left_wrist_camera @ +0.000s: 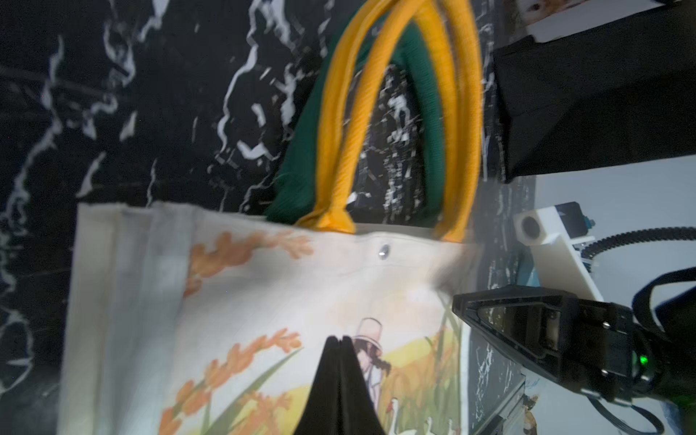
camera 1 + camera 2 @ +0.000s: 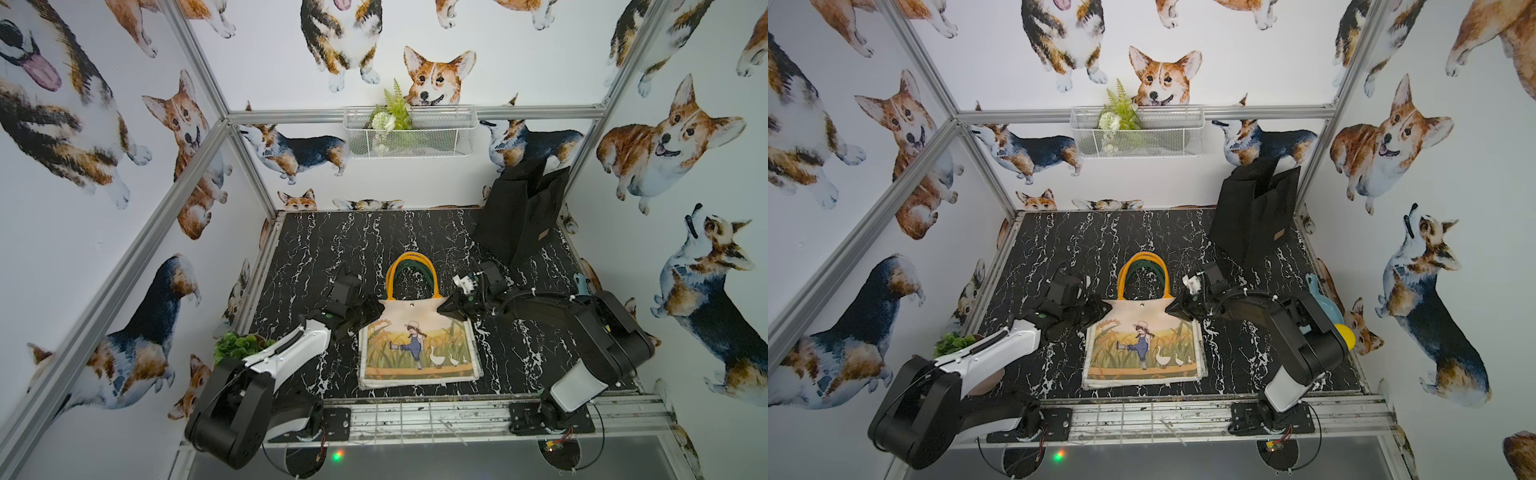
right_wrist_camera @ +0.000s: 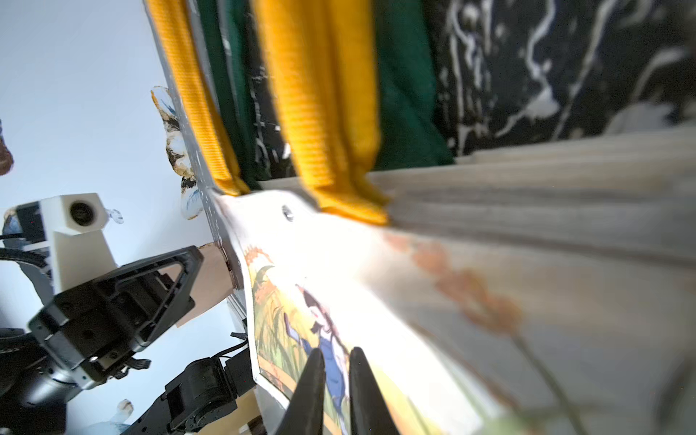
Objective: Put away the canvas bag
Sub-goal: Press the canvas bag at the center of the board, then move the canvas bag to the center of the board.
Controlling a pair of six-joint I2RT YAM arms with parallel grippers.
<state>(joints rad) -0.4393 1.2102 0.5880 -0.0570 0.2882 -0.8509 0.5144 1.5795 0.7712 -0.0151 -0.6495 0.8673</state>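
Note:
The canvas bag (image 2: 417,345) (image 2: 1142,345) lies flat on the black marbled table, printed with a girl and geese. Its yellow handles (image 2: 411,259) lie towards the back, over green handles (image 1: 301,150). My left gripper (image 2: 376,309) (image 2: 1106,309) is at the bag's upper left corner. In the left wrist view its tips (image 1: 341,339) are pressed together over the print, with nothing seen between them. My right gripper (image 2: 441,308) (image 2: 1169,309) is at the upper right corner. Its fingers (image 3: 337,352) stand a narrow gap apart, and the print shows through.
A tall black fabric bag (image 2: 519,216) stands open at the back right. A white wire basket (image 2: 407,133) with greenery hangs on the back wall. A potted plant (image 2: 237,345) sits at the front left. At the right edge lie a blue item (image 2: 1316,291) and a yellow ball (image 2: 1343,334).

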